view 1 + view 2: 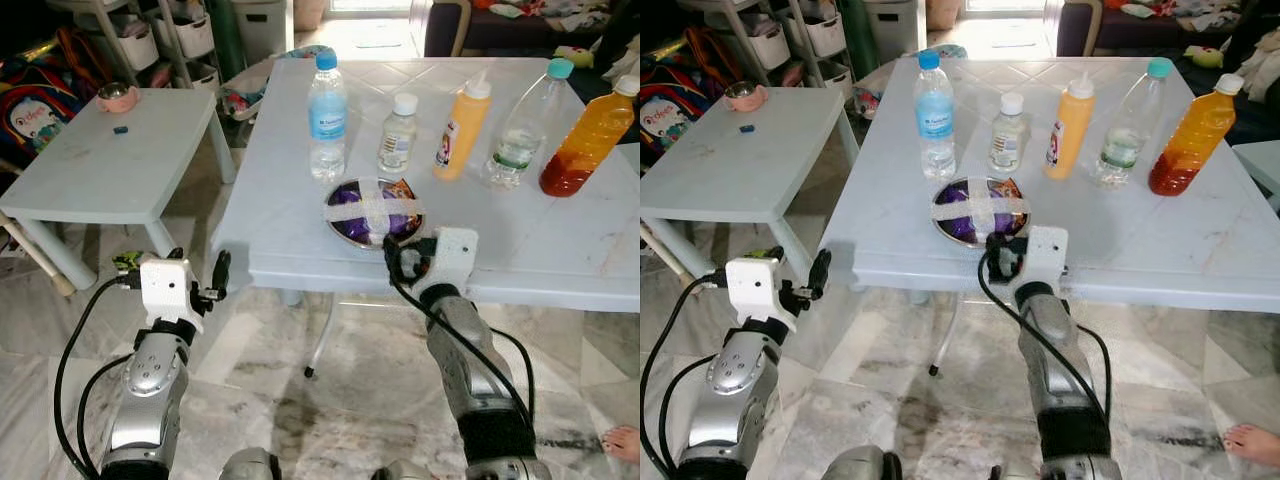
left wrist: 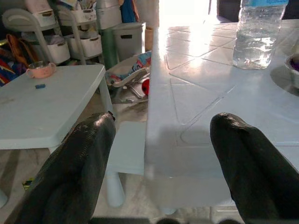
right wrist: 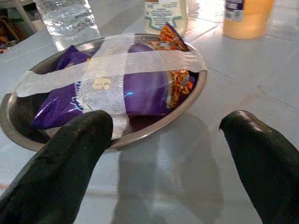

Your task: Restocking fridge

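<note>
**Right gripper open at the taped bowl, left gripper open off the table's corner**

A white table (image 1: 560, 250) carries a row of bottles toward its far edge and a metal bowl (image 1: 374, 213) close to its near edge. The bowl holds a purple snack packet (image 3: 140, 93) and an orange one beside it, both strapped down by two strips of pale tape (image 3: 117, 65) that cross over the rim.

The right gripper (image 3: 168, 140) sits at the near edge of the tabletop, just in front of the bowl. Its two black fingers (image 3: 60, 158) are spread wide and hold nothing; one fingertip lies close to the bowl's rim, though contact cannot be told.

The left gripper (image 2: 161, 154) hangs off the table's near left corner, above the marble floor (image 1: 300, 400). Its fingers are also spread apart and empty, with the table's edge showing between them.

Behind the bowl, running from the left toward the right edge, stand a water bottle with a blue cap (image 1: 327, 117), a small clear bottle with a white cap (image 1: 398, 133), a yellow squeeze bottle (image 1: 463, 127), a clear bottle with a teal cap (image 1: 525, 125) leaning slightly, and a bottle of orange liquid (image 1: 588, 138) tilted toward the right. All are apart from one another.

To the left stands a lower white side table (image 1: 110, 160), with a pink cup (image 1: 117, 97) near its far edge and a small blue item (image 1: 120, 129) just in front of the cup.
</note>
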Controlling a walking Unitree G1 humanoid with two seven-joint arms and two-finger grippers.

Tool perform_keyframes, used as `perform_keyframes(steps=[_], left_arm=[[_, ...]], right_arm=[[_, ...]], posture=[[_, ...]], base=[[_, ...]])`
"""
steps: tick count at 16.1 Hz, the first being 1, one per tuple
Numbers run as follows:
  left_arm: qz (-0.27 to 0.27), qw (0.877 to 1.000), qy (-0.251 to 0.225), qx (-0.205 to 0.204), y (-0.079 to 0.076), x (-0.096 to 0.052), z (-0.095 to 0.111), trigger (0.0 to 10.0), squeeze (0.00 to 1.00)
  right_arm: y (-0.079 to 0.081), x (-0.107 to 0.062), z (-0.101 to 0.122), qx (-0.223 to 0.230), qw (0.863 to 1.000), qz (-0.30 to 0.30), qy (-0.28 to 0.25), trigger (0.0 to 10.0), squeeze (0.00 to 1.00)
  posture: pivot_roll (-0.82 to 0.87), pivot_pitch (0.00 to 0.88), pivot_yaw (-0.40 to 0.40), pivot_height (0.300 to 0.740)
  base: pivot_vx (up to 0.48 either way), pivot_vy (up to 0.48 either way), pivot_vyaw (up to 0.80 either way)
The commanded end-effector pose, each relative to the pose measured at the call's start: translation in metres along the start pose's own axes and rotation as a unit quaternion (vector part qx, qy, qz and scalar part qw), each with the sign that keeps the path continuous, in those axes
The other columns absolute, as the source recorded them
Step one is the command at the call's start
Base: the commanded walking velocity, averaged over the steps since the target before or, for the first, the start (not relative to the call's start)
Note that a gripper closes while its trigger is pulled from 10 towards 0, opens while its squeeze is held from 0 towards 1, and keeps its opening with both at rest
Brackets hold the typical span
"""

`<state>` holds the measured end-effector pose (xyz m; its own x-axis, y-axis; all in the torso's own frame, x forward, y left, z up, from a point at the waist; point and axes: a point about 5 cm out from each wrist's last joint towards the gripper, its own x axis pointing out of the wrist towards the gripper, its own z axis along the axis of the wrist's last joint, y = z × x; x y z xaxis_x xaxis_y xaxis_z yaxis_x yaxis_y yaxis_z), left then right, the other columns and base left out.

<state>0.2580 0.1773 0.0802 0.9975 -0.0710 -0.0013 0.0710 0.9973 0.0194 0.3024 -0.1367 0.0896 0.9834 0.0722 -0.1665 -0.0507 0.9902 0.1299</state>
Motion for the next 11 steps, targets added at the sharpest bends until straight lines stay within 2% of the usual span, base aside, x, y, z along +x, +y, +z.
perform_keyframes(steps=[1,5,8,11], left_arm=[[-0.001,1.000,0.003,0.005,0.001,0.001,0.000,10.0,0.00],[0.002,1.000,0.004,0.005,0.001,-0.001,-0.001,10.0,0.00],[0.001,1.000,0.005,0.005,0.001,-0.002,-0.002,10.0,0.00],[0.000,1.000,0.004,0.007,0.002,-0.001,-0.001,10.0,0.00]], right_arm=[[0.000,0.005,0.000,-0.001,1.000,0.012,0.009,10.0,0.00],[0.003,0.013,0.004,-0.005,0.999,0.030,0.009,10.0,0.00],[0.008,0.017,0.005,0.015,0.999,0.028,0.013,10.0,0.00],[0.002,0.016,0.003,0.042,0.998,0.000,0.037,10.0,0.00]], posture=[[0.07,0.000,0.038,0.740],[0.07,0.000,0.032,0.740],[0.07,0.000,0.035,0.740],[0.07,0.000,0.036,0.740]], base=[[0.000,0.000,0.00],[0.000,0.000,0.00],[0.000,0.000,0.00],[0.000,0.000,0.00]])
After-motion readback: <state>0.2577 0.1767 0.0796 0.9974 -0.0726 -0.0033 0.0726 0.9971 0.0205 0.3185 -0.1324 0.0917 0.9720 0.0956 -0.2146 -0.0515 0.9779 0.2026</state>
